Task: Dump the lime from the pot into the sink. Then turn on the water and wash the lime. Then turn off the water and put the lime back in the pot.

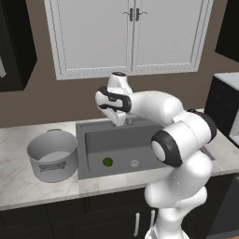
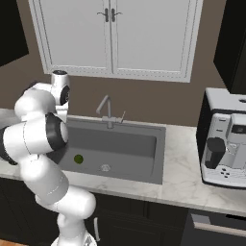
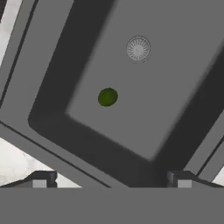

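— Looking down along my gripper [image 3: 112, 180], I see the sink [image 3: 175, 105] below me: a dark-grey basin with the lime [image 3: 107, 97] lying on its floor, a little apart from the round metal drain [image 3: 138, 48]. My two finger tips [image 3: 40, 181] sit far apart at the bottom of that view, so my jaws stand wide with nothing between them.

— Where does the lime sit as seen from the base?

— In the left base view the lime [image 1: 107, 162] rests on the floor of the sink [image 1: 88, 154], left of the drain [image 1: 134, 163] and nearer the back wall than the front. In the right base view it [image 2: 78, 159] lies left of the drain [image 2: 104, 167] too, not touching it.

— And the pot?

— The pot [image 1: 52, 155] stands upright on the white marble countertop [image 1: 18, 182], just beside the sink's left edge. What I can see of its pale inside holds nothing. One loop handle shows at its far rim.

— Where is your hand?

— My hand is up over the back of the sink, near the faucet [image 2: 106, 111], well above the basin floor. My arm hides most of the faucet in the left base view. In the right base view its angled spout points left, and a small lever leans out to its right.

— Anything else on the counter?

— A coffee machine [image 2: 224, 144] stands on the countertop, well right of the sink, and white cabinet doors [image 2: 113, 36] hang on the wall above.
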